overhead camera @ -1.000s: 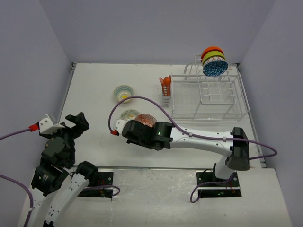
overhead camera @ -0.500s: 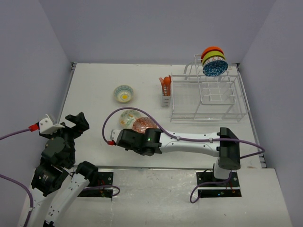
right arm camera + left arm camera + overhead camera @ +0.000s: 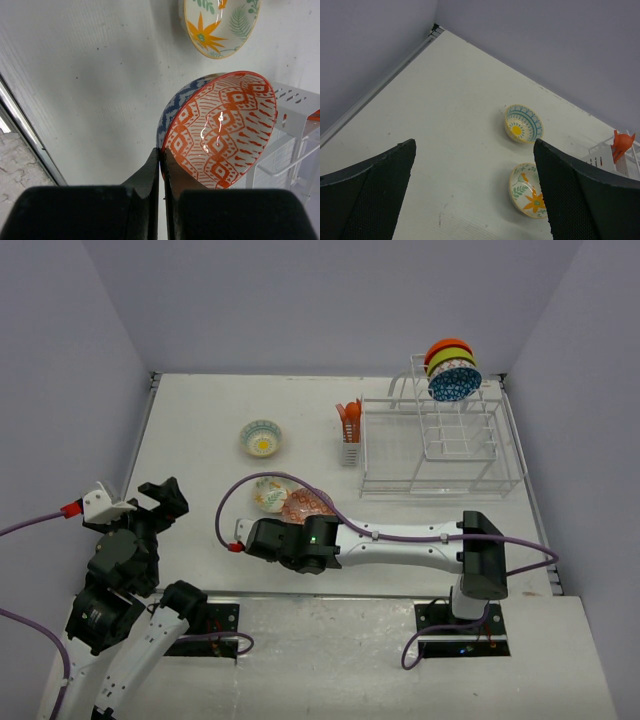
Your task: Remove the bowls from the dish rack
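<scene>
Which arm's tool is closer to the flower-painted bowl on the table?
Right. The right tool, clamped on a red bowl by its rim, is just beside the flower bowl. The left tool hangs open, far off to that bowl's left.

Red-patterned bowl (image 3: 220,132): glossy glazed ceramic. Table (image 3: 85,75): matt white, finely ribbed. Dish rack (image 3: 458,432): white coated wire.

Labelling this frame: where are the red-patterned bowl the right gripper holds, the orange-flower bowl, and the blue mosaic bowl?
red-patterned bowl (image 3: 220,132): right wrist view, its patterned inside.
orange-flower bowl (image 3: 528,191): left wrist view, its painted inside.
blue mosaic bowl (image 3: 455,383): top external view, its patterned underside.
</scene>
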You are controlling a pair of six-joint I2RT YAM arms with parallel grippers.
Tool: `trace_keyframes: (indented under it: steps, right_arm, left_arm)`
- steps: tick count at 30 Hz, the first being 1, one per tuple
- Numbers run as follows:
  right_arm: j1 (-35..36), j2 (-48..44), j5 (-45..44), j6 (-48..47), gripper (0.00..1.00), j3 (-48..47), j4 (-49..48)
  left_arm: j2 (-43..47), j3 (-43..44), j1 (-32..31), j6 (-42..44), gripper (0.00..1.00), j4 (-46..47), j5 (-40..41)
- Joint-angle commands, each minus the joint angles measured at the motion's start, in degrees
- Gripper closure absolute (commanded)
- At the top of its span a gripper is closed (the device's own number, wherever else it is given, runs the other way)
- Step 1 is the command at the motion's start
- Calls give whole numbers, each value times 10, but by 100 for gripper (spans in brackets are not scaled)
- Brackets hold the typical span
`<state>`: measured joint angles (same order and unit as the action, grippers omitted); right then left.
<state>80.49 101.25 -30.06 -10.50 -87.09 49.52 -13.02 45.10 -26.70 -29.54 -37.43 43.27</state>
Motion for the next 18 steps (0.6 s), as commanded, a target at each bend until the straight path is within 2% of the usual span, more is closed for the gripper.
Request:
trace_keyframes:
  steps: [1,4,11,18]
  right_arm:
    - [5,-20,-18,-14,100,-12,-10]
    - [6,-30,0,-14,100,-9,-18]
    - [-9,-99,76,-8,100,49,-110]
    - [-23,-115,62,2,100,58,-108]
  left_arm:
    - [-5,7,-1,-3,0,9,5]
    - [-4,7,-1,-3,0,9,5]
    - [-3,7,-1,-3,0,8,7]
    - [-4,8,-1,-4,0,8,7]
